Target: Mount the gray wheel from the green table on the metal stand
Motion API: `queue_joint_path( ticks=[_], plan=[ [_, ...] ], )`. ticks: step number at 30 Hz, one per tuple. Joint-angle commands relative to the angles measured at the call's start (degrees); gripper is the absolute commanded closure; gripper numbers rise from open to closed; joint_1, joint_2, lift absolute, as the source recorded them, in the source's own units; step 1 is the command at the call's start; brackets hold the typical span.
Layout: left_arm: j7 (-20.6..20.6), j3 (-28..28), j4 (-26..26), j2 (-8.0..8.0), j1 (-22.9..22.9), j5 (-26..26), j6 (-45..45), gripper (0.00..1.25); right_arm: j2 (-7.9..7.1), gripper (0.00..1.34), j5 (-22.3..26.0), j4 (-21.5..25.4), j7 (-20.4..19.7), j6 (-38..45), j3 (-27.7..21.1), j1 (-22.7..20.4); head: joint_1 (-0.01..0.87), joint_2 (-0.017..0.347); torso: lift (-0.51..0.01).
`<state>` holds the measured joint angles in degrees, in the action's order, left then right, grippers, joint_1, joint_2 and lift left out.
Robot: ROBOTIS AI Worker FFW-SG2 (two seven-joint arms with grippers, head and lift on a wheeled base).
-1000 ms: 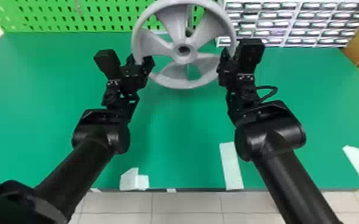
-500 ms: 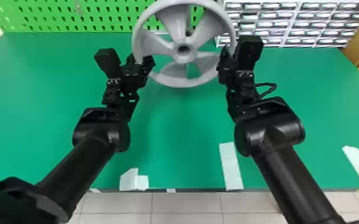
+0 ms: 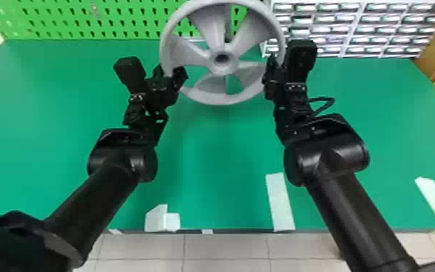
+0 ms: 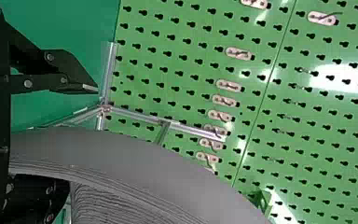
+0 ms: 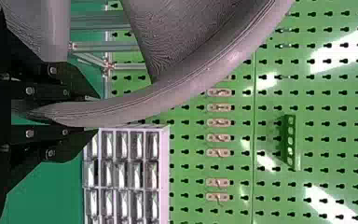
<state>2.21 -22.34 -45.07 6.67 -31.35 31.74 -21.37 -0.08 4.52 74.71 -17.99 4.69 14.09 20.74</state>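
Head view: green table [image 3: 220,155], white tape strips [image 3: 280,202] toward near edge, green pegboard [image 3: 65,18] and drawer rack [image 3: 357,29] at the back. Gray wheel [image 3: 206,99] is up at the table's far side between both grippers, in front of the pegboard and partly over the rack; round rim, broad spokes, open center hole. Left gripper [image 3: 171,75] and right gripper [image 3: 274,70] at opposite sides of the rim.

Left wrist view: metal stand [image 4: 193,130] before the pegboard, lower part cut off by the wheel. Fingers wide, rim between them, gap to one finger.

Right wrist view: rim and spoke block part of the stand; rack just beside. Fingers narrow, pinching the rim; wheel surface finely ridged.
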Motion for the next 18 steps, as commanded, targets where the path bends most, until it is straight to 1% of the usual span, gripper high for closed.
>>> queue_joint_path(
  ticks=[1, 11, 15, 18],
  plan=[
    [0.0, 0.8, 0.1, 0.01, -0.4, -0.4, 2.2, 0.83, 0.0, 1.13, 0.3, 0.2, 0.0, 1.2, 0.2, 0.1, 0.868, 0.052, -0.093],
    [0.2, 2.0, 0.1, 0.01, -1.3, -1.1, 5.8, 0.83, 0.13, 1.13, 0.5, 1.1, 0.0, 4.7, 0.0, 0.3, 0.868, 0.052, -0.093],
    [1.6, 3.0, -0.2, 0.01, -1.7, -1.1, 8.4, 0.83, 0.13, 1.13, 0.7, 2.2, 0.0, 8.3, -0.3, 0.7, 0.868, 0.052, -0.093],
    [1.6, 3.4, -0.7, 0.01, -1.8, -1.2, 9.9, 0.83, 0.13, 1.13, 0.7, 2.8, 0.3, 10.0, -0.6, 0.9, 0.868, 0.052, -0.093]
  ],
)
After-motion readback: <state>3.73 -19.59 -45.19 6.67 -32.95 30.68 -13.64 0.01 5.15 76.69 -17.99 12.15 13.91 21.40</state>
